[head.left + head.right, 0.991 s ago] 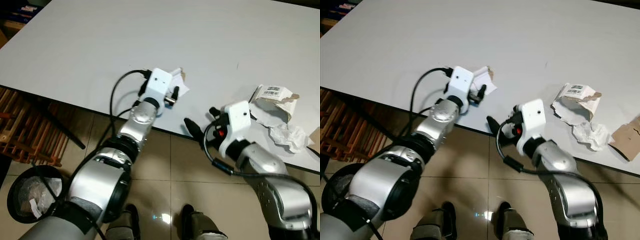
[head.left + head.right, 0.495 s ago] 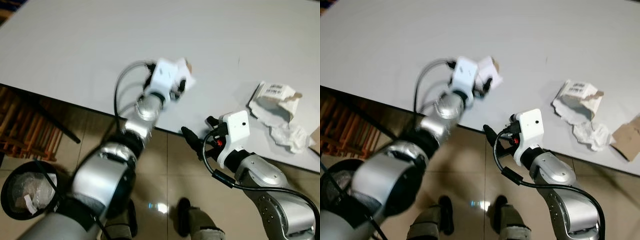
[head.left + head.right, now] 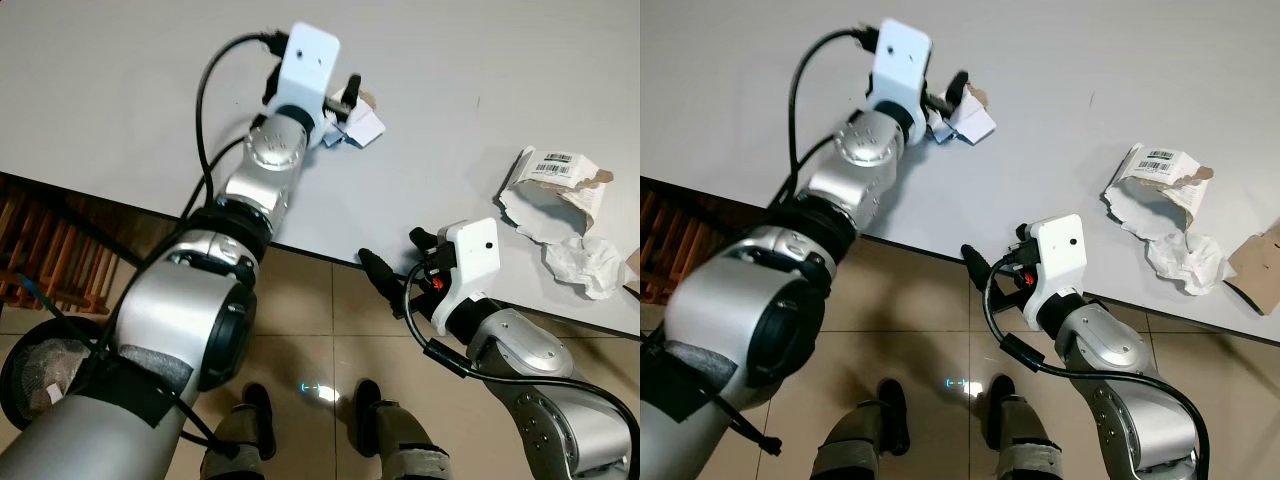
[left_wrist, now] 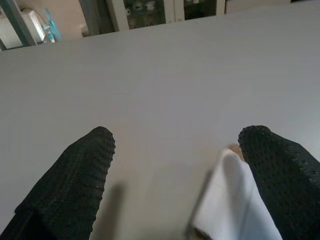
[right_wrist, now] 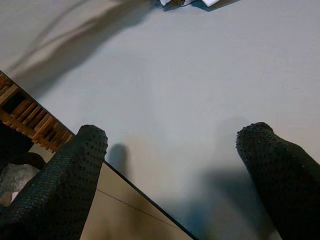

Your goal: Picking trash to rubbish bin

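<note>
A small white paper scrap [image 3: 364, 124] with a brown corner lies on the white table [image 3: 150, 90]. My left gripper [image 3: 347, 104] reaches over the table and stands open at the scrap. In the left wrist view the scrap [image 4: 234, 202] rests against one finger [image 4: 280, 170], with the other finger apart from it. My right gripper [image 3: 398, 262] hangs open at the table's front edge, and its wrist view shows its fingers [image 5: 65, 175] spread over bare table. A torn package with a barcode [image 3: 553, 182] and a crumpled white paper [image 3: 592, 266] lie at the right.
A black mesh bin [image 3: 28, 385] with a liner stands on the tiled floor at the lower left, partly hidden by my left arm. A wooden rack [image 3: 45, 260] sits under the table's left side. A brown cardboard piece [image 3: 1258, 262] lies at the far right.
My left arm has stretched farther over the table, and the scrap sits farther from the front edge, against one finger. The right gripper has barely moved at the table edge.
</note>
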`<state>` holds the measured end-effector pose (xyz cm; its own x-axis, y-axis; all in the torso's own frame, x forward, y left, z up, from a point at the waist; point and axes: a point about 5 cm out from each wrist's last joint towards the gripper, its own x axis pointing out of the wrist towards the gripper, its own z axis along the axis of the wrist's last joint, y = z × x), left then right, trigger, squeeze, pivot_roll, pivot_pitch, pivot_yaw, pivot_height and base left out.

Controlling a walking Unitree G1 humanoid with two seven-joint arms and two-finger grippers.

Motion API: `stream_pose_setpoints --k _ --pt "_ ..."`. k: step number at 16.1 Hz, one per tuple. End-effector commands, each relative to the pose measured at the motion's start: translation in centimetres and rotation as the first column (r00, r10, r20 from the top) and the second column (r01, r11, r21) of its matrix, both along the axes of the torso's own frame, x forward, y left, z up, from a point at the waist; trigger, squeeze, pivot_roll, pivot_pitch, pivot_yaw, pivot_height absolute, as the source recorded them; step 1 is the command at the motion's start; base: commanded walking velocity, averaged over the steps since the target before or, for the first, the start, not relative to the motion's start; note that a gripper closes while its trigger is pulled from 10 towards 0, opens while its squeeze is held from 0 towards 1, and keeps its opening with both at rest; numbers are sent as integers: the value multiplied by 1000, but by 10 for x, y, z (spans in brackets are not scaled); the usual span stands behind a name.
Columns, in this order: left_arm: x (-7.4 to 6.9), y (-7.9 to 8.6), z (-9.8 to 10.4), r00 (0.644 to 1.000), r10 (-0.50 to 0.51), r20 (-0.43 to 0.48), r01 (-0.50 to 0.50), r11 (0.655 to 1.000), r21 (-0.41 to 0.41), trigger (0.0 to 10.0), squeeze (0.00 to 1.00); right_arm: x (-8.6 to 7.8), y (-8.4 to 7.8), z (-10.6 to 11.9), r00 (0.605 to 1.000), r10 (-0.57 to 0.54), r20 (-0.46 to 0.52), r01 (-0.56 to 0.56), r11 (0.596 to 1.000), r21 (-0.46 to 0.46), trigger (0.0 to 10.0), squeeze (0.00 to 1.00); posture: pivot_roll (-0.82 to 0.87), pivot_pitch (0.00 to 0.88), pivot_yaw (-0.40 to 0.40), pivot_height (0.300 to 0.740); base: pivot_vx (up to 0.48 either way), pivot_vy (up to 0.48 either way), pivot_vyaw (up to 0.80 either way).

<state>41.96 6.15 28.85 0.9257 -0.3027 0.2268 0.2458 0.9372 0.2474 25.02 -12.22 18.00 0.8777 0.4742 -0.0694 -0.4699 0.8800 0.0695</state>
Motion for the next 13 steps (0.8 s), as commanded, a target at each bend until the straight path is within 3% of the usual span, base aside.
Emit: stream_pose_setpoints --k 1,3,6,8,11,13 --pt "0 -5 0 999 -26 -42 25 1000 -9 10000 0 -4 1 -9 998 6 -55 -5 1000 4 10000 0 -182 397 6 740 0 0 0" --pt "1 -6 -5 995 -44 -88 42 999 -23 10000 0 -4 2 -9 998 7 -56 -7 1000 6 10000 0 -185 397 8 740 0 0 0" --pt "-2 -13 -26 962 -171 -215 153 983 -96 10000 0 -6 3 -9 998 5 -58 -4 1000 9 10000 0 -198 404 13 740 0 0 0" --pt "-1 -10 -28 965 -153 -215 139 987 -75 10000 0 -7 2 -10 998 1 -61 0 1000 8 10000 0 -196 405 13 740 0 0 0" --pt "0 -7 -28 969 -120 -216 123 992 0 10000 0 -7 2 -10 998 -1 -64 1 1000 7 10000 0 -191 405 13 740 0 0 0" --pt "0 -5 -34 972 -58 -229 89 988 124 10000 0 -6 3 -11 998 2 -64 -1 1000 11 10000 0 -185 401 15 740 0 0 0"
